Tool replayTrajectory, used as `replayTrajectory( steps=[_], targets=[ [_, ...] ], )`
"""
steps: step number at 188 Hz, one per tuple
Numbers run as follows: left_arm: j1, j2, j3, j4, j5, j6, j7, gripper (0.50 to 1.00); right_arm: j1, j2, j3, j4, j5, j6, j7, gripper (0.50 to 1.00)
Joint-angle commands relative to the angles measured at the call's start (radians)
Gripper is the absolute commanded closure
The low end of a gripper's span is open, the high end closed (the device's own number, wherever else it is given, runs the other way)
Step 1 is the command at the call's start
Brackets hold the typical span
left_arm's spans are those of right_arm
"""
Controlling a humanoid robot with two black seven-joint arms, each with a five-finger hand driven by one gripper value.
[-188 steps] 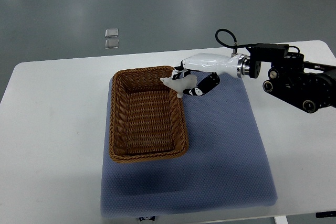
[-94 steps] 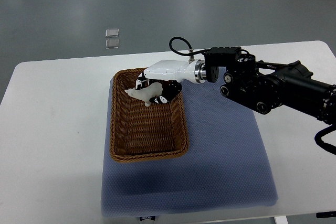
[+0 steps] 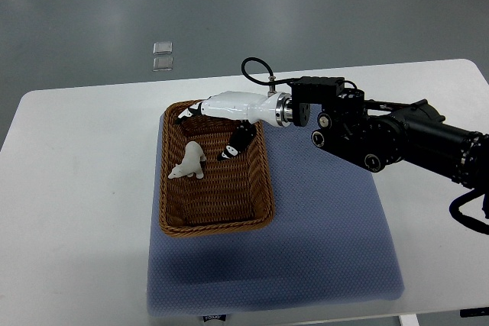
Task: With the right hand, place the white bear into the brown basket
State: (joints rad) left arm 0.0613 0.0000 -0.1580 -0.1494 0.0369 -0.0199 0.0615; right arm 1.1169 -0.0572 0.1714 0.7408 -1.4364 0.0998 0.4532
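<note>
With our right hand (image 3: 216, 121) spread empty above the bear (image 3: 189, 162) in the basket (image 3: 261, 188), a careless retreat could snag the rim.

The bear (image 3: 189, 162) lies in the basket (image 3: 216, 222), toward its left wall, while my right hand (image 3: 216, 124) hangs above the basket's far end, apart from the bear. The basket sits on the left part of a mat (image 3: 328, 250), itself on the table (image 3: 76, 211).
</note>
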Motion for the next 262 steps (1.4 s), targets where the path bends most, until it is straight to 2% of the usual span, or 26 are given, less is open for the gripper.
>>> replayTrajectory(
  steps=[1,10,19,74,98,143,211,262],
  targets=[
    [0.0,0.0,0.0,0.001,0.0,0.0,0.0,0.5,0.0,-0.016,0.028,0.0,0.077,0.011,-0.001,0.64],
    [0.0,0.0,0.0,0.001,0.0,0.0,0.0,0.5,0.0,-0.03,0.042,0.0,0.133,0.018,-0.005,0.638],
    [0.0,0.0,0.0,0.001,-0.002,0.0,0.0,0.5,0.0,-0.044,0.051,0.002,0.2,0.029,-0.013,0.597],
    [0.0,0.0,0.0,0.001,0.0,0.0,0.0,0.5,-0.032,-0.121,0.054,0.002,0.66,0.083,-0.145,0.579],
    [0.0,0.0,0.0,0.001,0.0,0.0,0.0,0.5,-0.055,-0.147,0.054,0.0,0.801,0.092,-0.189,0.579],
    [0.0,0.0,0.0,0.001,0.0,0.0,0.0,0.5,-0.094,-0.173,0.073,0.0,1.002,0.097,-0.211,0.579],
    [0.0,0.0,0.0,0.001,0.0,0.0,-0.002,0.5,-0.19,-0.185,0.293,0.0,1.26,0.109,-0.38,0.576],
    [0.0,0.0,0.0,0.001,0.0,0.0,0.0,0.5,-0.246,-0.187,0.375,-0.008,1.476,0.135,-0.438,0.576]
  ],
)
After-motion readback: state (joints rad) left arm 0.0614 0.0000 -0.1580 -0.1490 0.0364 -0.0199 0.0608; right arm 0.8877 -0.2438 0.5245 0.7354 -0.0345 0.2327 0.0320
